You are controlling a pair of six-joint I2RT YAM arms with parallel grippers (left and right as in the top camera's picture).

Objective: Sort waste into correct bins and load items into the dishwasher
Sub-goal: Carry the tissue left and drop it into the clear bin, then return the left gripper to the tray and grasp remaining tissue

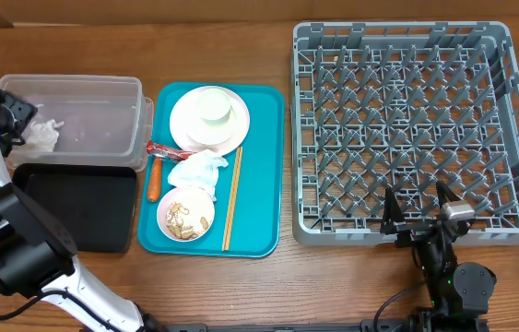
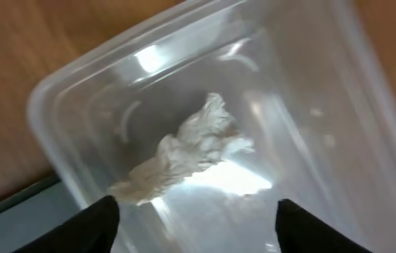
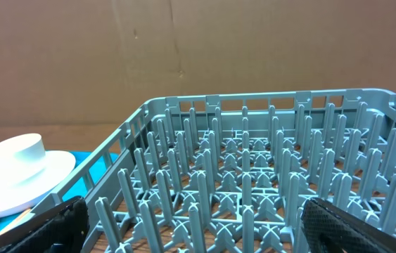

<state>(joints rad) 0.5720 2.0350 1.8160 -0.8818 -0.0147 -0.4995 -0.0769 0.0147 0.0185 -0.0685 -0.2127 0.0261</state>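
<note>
A crumpled white napkin (image 2: pixel 190 147) lies loose on the floor of the clear tub (image 2: pixel 324 84), just ahead of my left gripper (image 2: pixel 198 228), which is open and empty above it. In the overhead view that gripper (image 1: pixel 17 114) hangs over the tub's left end (image 1: pixel 75 92). The black tray (image 1: pixel 79 207) lies in front of the tub. On the teal tray (image 1: pixel 264 166) are a plate with an upturned bowl (image 1: pixel 209 118), a second napkin (image 1: pixel 196 171), a red wrapper (image 1: pixel 162 149), a wooden-handled utensil, a bowl of peanuts (image 1: pixel 185 215) and chopsticks (image 1: pixel 232 198). My right gripper (image 1: pixel 418 214) stands open at the front wall of the grey dish rack (image 1: pixel 416 129).
From the right wrist, the rack's upright pegs (image 3: pixel 268 183) fill the space ahead between the open fingers (image 3: pixel 359 225), and the plate (image 3: pixel 22 176) shows to the left. Cardboard backs the table. Bare wood lies in front of the teal tray.
</note>
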